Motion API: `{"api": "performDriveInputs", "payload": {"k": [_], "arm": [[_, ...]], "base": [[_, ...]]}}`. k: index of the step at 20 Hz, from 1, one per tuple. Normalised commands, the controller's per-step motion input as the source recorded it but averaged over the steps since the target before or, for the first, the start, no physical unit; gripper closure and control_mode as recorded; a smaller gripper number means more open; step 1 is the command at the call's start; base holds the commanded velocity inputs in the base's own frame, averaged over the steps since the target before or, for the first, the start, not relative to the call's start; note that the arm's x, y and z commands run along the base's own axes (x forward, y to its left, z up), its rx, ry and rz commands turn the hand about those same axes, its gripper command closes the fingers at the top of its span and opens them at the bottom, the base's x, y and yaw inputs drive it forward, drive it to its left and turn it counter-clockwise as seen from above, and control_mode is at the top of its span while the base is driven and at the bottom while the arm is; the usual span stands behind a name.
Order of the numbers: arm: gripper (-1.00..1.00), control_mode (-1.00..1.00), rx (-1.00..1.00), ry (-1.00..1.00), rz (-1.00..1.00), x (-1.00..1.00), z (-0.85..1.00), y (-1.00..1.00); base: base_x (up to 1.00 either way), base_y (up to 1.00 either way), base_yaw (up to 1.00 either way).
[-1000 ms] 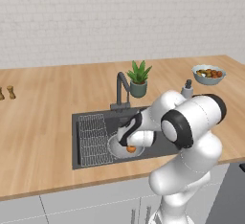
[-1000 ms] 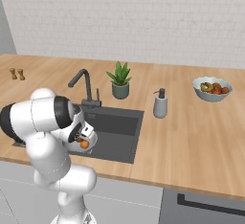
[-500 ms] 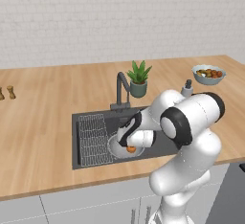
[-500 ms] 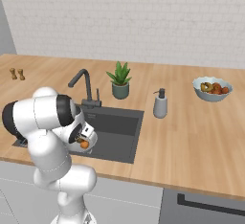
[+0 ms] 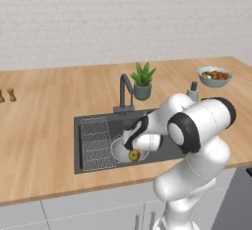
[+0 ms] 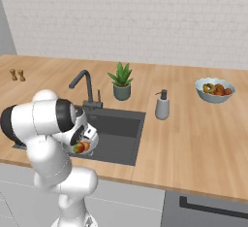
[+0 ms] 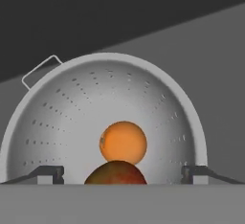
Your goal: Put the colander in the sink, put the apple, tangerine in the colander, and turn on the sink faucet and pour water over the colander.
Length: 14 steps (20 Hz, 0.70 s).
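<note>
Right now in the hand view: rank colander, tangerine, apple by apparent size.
1. colander: by far the largest, spanning almost the frame's width.
2. tangerine: fully visible, resting inside the colander.
Unranked: apple, cut off along the bottom and nearer the camera, so I can't rank it against the tangerine.

A rendered home kitchen. A long wooden surface (image 5: pixel 44 121) runs along a white brick-tiled wall (image 5: pixel 98 17), with pale cabinet fronts (image 5: pixel 74 214) below. Set into it is a dark sink (image 6: pixel 118 129), where the jaws hang over a colander (image 7: pixel 105 103). Behind the jaws stands a dark gooseneck faucet (image 5: pixel 124 89), beside it a potted plant (image 6: pixel 121 81) and a soap dispenser (image 6: pixel 162 105). Farther off are a bowl of fruit (image 6: pixel 214 89) and two small shakers (image 6: pixel 17 74).
</note>
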Motion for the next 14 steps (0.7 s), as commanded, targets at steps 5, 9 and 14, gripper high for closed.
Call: {"api": "performDriveInputs", "payload": {"k": [5,9,14], "arm": [[-1.0,-1.0,0.03,-0.05,0.0,0.0,0.69,-0.53],[-1.0,-1.0,0.09,-0.13,0.07,-0.07,0.77,-0.83],[-1.0,-1.0,0.07,-0.22,0.12,0.0,0.78,-0.41]], "base": [[0.0,0.0,0.0],[0.0,0.0,0.0],[0.0,0.0,0.0]]}}
